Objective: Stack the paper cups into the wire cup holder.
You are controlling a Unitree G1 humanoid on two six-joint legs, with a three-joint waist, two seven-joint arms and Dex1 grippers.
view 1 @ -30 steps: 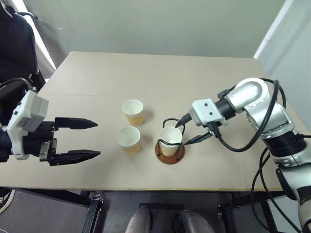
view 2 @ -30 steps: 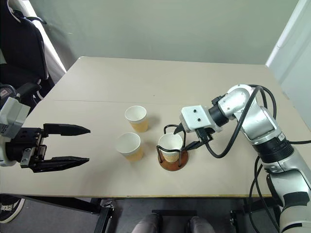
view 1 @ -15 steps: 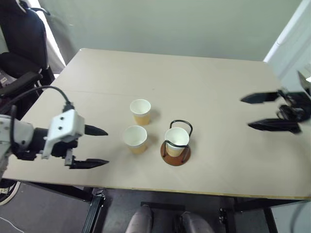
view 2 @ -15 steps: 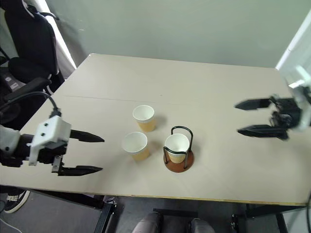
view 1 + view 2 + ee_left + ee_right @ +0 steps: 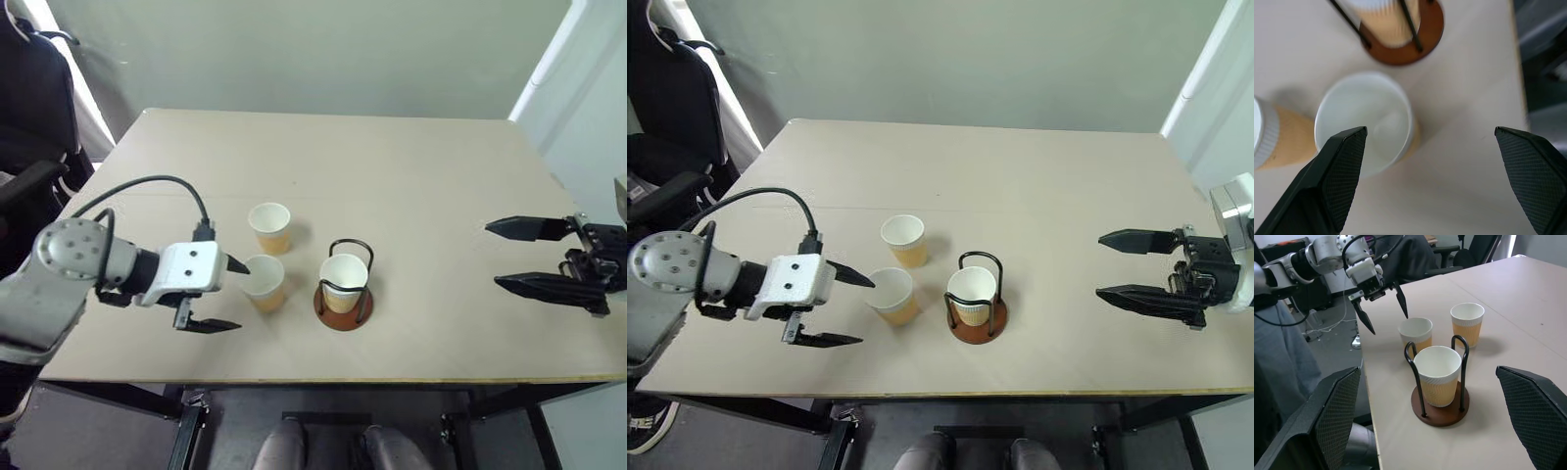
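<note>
I have both arms over the beige table [image 5: 392, 166], one paper cup already standing in the wire cup holder [image 5: 343, 299] just below the centre of the head camera's frame. That seated cup [image 5: 344, 281] is upright between the black wire loops, on the reddish-brown disc. Two more paper cups stand upright on the bare tabletop to the holder's left: the nearer cup [image 5: 263, 281] just beside it, and the farther cup [image 5: 269, 226] above it in the frame, a little apart from both.

My left gripper [image 5: 231, 294], at lower left, has its two black fingers spread wide; the upper fingertip sits at the rim of the nearer cup, though I cannot tell whether it touches. Through the left wrist camera that cup [image 5: 1365, 122] appears white-mouthed and open between the spread fingers [image 5: 1334, 181], with nothing clamped.

My right gripper [image 5: 500, 255], at the right edge of the frame, is well apart from the cups, its fingers likewise spread and empty, pointing toward the holder.
</note>
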